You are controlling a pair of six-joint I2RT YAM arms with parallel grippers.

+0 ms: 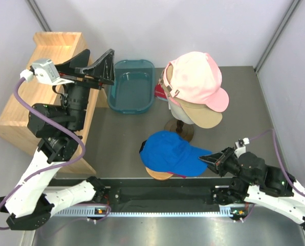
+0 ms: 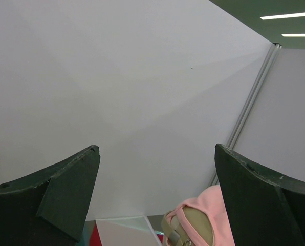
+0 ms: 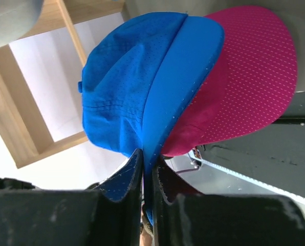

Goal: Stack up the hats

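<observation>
Lower centre, a royal blue cloth baseball cap covers a magenta cloth cap, long axis left-right, brim pointing right, pinched between the right fingers; left fingers gape wide, upper left.

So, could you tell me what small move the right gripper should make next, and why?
Probably open the right gripper and back off: its jaws pinch the brim of the blue cap, and that cap already sits over the magenta cap.

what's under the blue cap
A magenta cap sits under the blue cap, its brim showing. A tan rounded edge peeks out below; the rest of it, and the magenta crown, are covered.
</observation>
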